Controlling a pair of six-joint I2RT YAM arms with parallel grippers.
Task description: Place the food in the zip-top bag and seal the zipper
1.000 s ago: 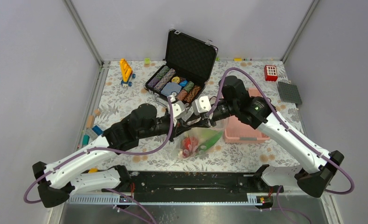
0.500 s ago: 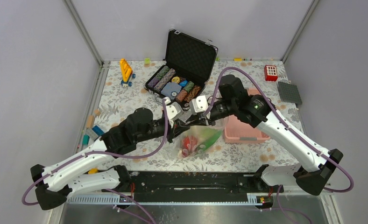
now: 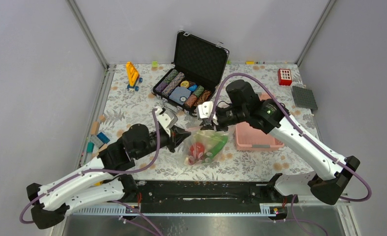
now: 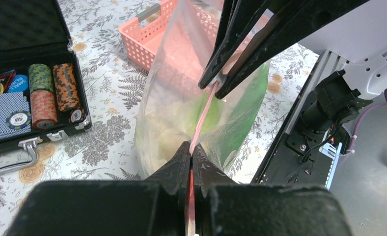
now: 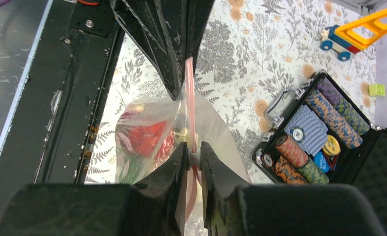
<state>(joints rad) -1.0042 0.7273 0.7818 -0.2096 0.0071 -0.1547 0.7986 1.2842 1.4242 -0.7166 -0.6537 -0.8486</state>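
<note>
Item: zip-top bag, just beside pink basket, food inside; loading apparently done. Its zipper pinched by left gripper and right gripper, fingers pressed together on it; sealing seemingly unfinished.

The left tool has slid leftward along the zipper, away from the right tool.

zip-top bag: clear glossy plastic; basket: pink matt plastic
</note>
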